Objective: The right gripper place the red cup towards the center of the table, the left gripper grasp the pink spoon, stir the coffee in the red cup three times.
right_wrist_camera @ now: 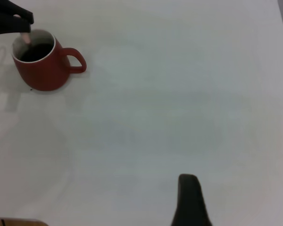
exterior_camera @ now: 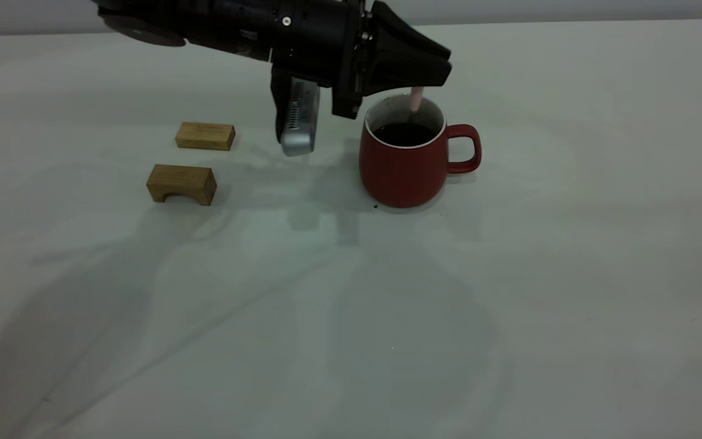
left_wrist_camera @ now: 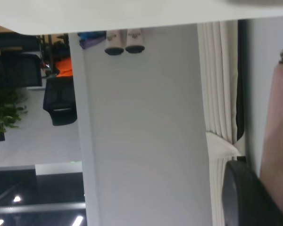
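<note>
The red cup (exterior_camera: 403,164) stands upright near the middle of the table (exterior_camera: 509,305), its handle pointing right and dark coffee (exterior_camera: 404,134) inside. My left gripper (exterior_camera: 439,76) hovers just over the cup's rim, shut on the pink spoon (exterior_camera: 416,98); the pale handle drops into the cup and the bowl is hidden in the coffee. In the left wrist view the pink spoon (left_wrist_camera: 278,141) lies against one black finger (left_wrist_camera: 243,197). The right wrist view shows the red cup (right_wrist_camera: 40,70) far off, and a single fingertip (right_wrist_camera: 189,200) of the right gripper over bare table, holding nothing.
Two tan wooden blocks lie left of the cup: a flat one (exterior_camera: 205,135) and an arched one (exterior_camera: 181,183). The left arm's silver-grey module (exterior_camera: 299,122) hangs between the blocks and the cup. A brown edge (right_wrist_camera: 14,221) shows in the right wrist view.
</note>
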